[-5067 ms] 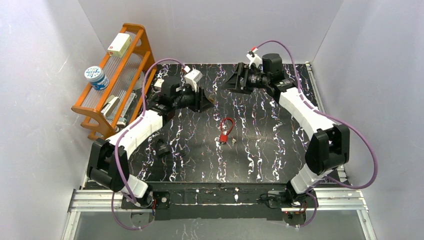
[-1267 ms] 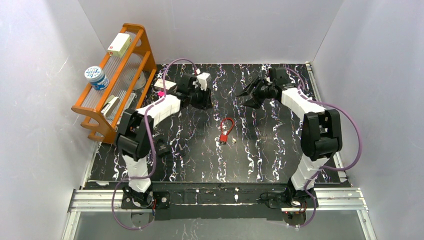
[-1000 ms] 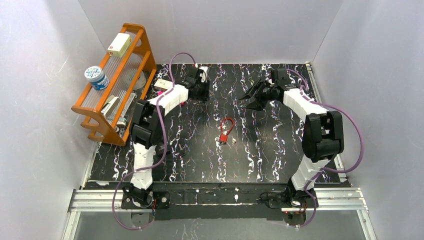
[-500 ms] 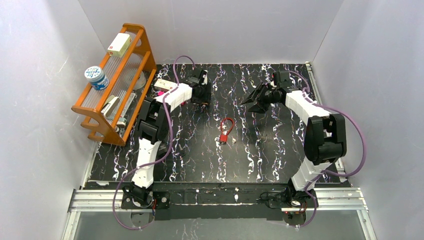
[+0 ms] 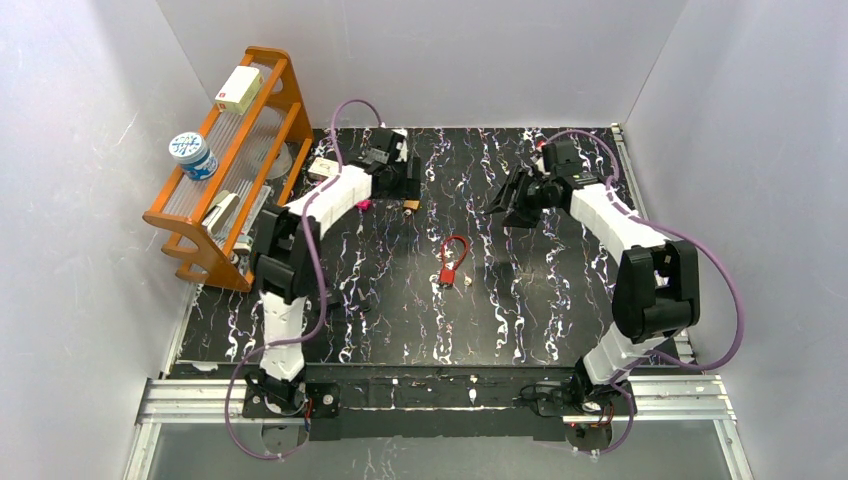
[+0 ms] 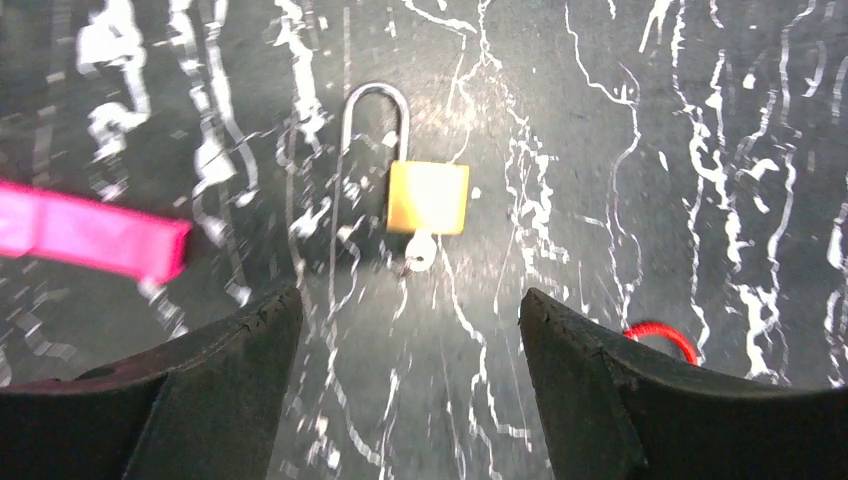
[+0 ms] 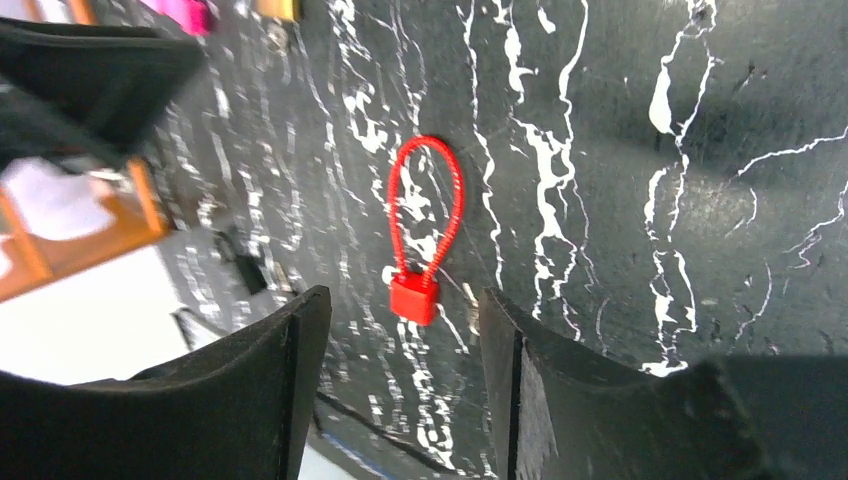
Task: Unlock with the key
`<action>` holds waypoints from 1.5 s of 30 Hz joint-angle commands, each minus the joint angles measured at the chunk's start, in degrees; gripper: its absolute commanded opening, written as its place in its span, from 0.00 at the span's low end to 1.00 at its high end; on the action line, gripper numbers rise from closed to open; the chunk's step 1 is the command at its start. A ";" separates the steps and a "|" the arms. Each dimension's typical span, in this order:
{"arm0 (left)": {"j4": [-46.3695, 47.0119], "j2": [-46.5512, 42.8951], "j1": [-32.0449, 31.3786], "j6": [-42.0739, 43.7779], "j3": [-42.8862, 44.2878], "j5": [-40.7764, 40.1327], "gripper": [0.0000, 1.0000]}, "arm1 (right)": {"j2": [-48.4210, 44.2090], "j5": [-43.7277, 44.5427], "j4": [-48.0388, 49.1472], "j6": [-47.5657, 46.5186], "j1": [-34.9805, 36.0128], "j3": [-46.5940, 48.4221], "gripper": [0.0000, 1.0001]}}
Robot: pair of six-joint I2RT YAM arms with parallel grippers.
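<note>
Near the top centre of the overhead frame, the left gripper [image 5: 407, 188] hangs over the black marbled table [image 5: 530, 300], and only a speck of yellow shows beneath it. Its wrist view makes that speck plain: a brass padlock [image 6: 428, 197] lying flat at upper centre, steel shackle pointing to the top edge, with a small key [image 6: 418, 250] at its lower face, seemingly in the keyhole. Both black fingers [image 6: 200, 390] stand wide apart at the bottom corners, released, with nothing between them. A pink strip [image 6: 90, 240] lies at the left edge. The right gripper [image 5: 508, 205], upper right of centre overhead, is likewise spread and holds nothing. Its own camera frames a red cable lock [image 7: 425, 225] mid-picture, flat on the table; the overhead view places it at centre, well apart from the brass padlock
</note>
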 commanded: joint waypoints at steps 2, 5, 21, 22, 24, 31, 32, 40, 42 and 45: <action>2.56 -17.11 0.03 -0.63 -9.96 -9.01 0.78 | -0.92 9.69 -6.91 -8.24 7.87 -1.33 0.62; 7.06 -24.74 0.60 -3.47 -18.44 -12.19 0.79 | -0.04 12.66 -8.55 -10.14 12.46 -2.64 0.58; 13.27 -37.23 3.57 -12.75 -32.35 -7.47 0.94 | 10.73 25.16 -13.64 -15.83 24.06 1.03 0.41; 14.15 -38.39 3.57 -12.58 -33.29 -8.34 0.94 | 11.16 25.72 -13.76 -16.05 24.61 1.41 0.41; 16.33 -41.05 3.57 -12.47 -35.45 -9.77 0.95 | 11.69 26.09 -13.62 -15.95 25.32 1.82 0.41; 14.81 -44.06 3.73 -11.45 -36.88 -11.20 0.98 | 13.63 28.17 -14.46 -15.22 26.49 3.32 0.39; 14.72 -44.19 3.70 -11.07 -37.02 -11.07 0.98 | 13.79 28.56 -14.74 -15.20 26.58 3.52 0.36; 15.52 -44.13 3.71 -9.77 -37.50 -9.20 0.98 | 14.44 28.73 -15.37 -16.04 27.20 3.11 0.28; 15.69 -43.55 3.74 -10.12 -37.55 -7.71 0.98 | 14.55 28.68 -15.31 -16.30 27.16 3.05 0.28; 16.63 -42.65 3.74 -10.99 -37.84 -4.36 0.97 | 14.55 28.25 -15.05 -16.87 27.21 3.05 0.27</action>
